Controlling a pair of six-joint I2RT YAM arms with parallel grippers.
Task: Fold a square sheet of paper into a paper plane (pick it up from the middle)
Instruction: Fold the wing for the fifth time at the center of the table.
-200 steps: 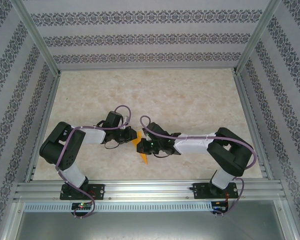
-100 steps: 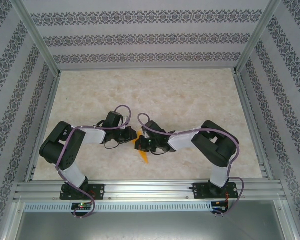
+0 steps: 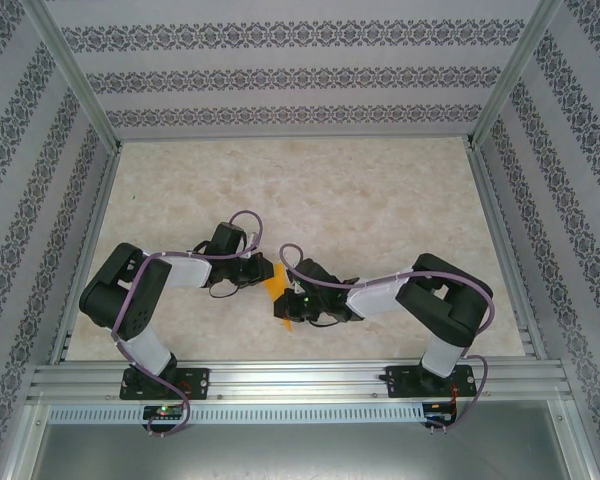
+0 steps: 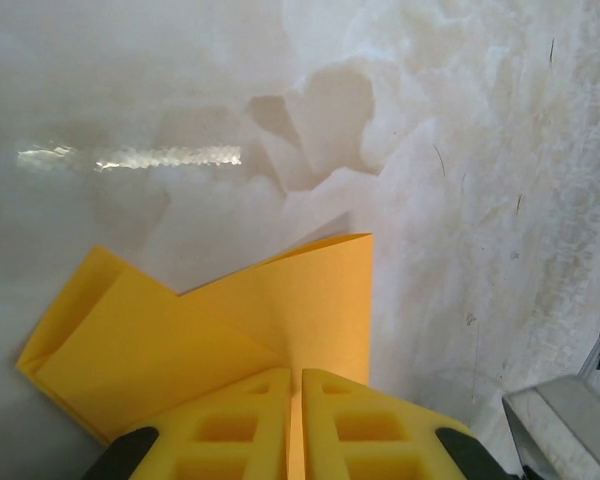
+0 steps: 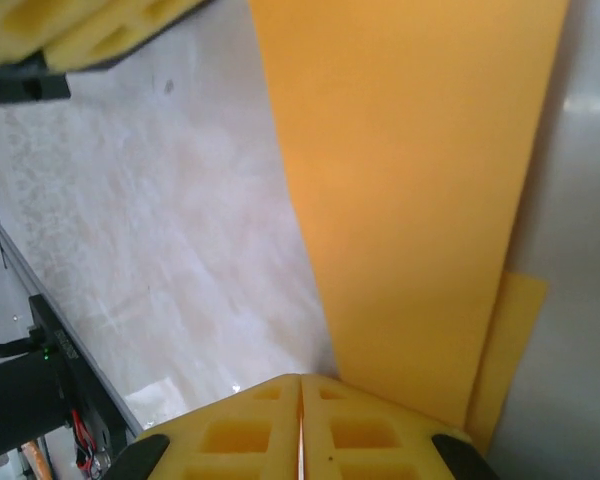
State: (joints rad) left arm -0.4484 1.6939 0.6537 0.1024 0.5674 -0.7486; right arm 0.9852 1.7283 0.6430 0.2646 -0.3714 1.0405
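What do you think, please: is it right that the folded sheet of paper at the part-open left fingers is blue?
No. The folded sheet of paper at the part-open left fingers is orange-yellow, not blue; the left wrist view shows it.

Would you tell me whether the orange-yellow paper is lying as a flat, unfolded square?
No, the left wrist view shows the paper folded, with layered flaps and a crease, its edge at the part-open left gripper.
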